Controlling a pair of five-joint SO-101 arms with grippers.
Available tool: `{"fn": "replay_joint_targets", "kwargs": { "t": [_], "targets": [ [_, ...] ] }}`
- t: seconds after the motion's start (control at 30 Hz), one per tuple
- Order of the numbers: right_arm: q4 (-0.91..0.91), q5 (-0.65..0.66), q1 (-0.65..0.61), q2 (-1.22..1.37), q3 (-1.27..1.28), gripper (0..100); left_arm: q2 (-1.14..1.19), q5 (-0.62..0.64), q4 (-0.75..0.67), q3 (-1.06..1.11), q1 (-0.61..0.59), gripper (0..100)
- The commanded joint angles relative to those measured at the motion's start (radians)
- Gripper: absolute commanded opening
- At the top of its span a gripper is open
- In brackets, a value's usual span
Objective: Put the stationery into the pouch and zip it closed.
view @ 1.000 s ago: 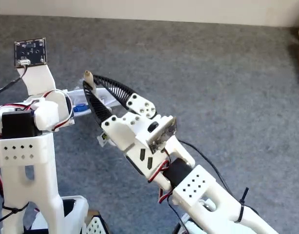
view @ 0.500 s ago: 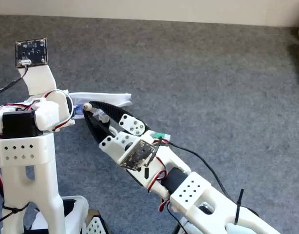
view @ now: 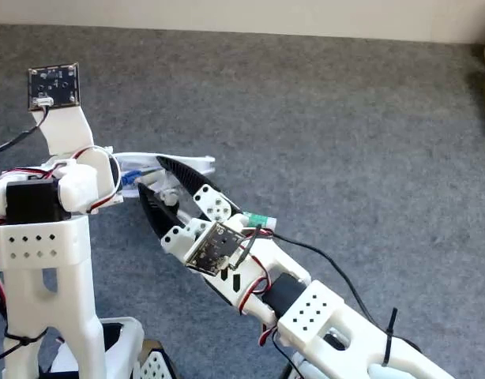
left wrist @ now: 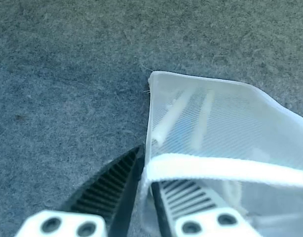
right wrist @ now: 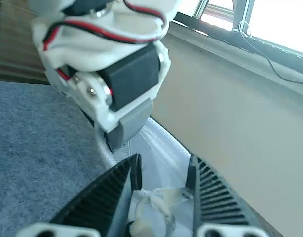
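Two pale sticks (left wrist: 167, 121) lie inside mesh pouch (left wrist: 225, 123) on grey carpet (left wrist: 67, 74). Left hand (left wrist: 146, 167) pinched tight on pouch rim. Right hand (right wrist: 165, 160) spread wide over mouth, pale lump (right wrist: 150, 210) between jaws, grip unclear. Zip not yet closed.

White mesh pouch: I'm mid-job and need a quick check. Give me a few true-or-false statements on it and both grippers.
The left gripper has its fingers shut on the white mesh pouch at its edge. True.
The pouch is over a wooden tabletop. False: the surface under it is grey carpet.
The right gripper has its fingers spread apart. True.
The pouch is empty. False: pale stick-shaped items show through the mesh.
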Motion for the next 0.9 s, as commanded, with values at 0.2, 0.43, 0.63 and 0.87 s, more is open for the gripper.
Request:
{"fn": "replay_joint_targets", "kwargs": {
  "t": [0.2, 0.43, 0.63, 0.87],
  "targets": [
    [0.375, 0.009, 0.012, -0.246, -0.111, 15.6, -0.002, 0.006, -0.006, -0.007, -0.010, 2],
    [0.728, 0.008, 0.104, -0.349, -0.303, 15.6, -0.001, 0.006, -0.006, -0.007, -0.012, 2],
    [0.909, 0.008, 0.194, -0.354, -0.366, 15.6, -0.001, 0.006, -0.006, -0.007, -0.013, 2],
    [1.101, -0.121, 0.317, -0.349, -0.377, 15.6, -0.001, 0.006, -0.006, -0.007, -0.013, 2]
  ]
}}
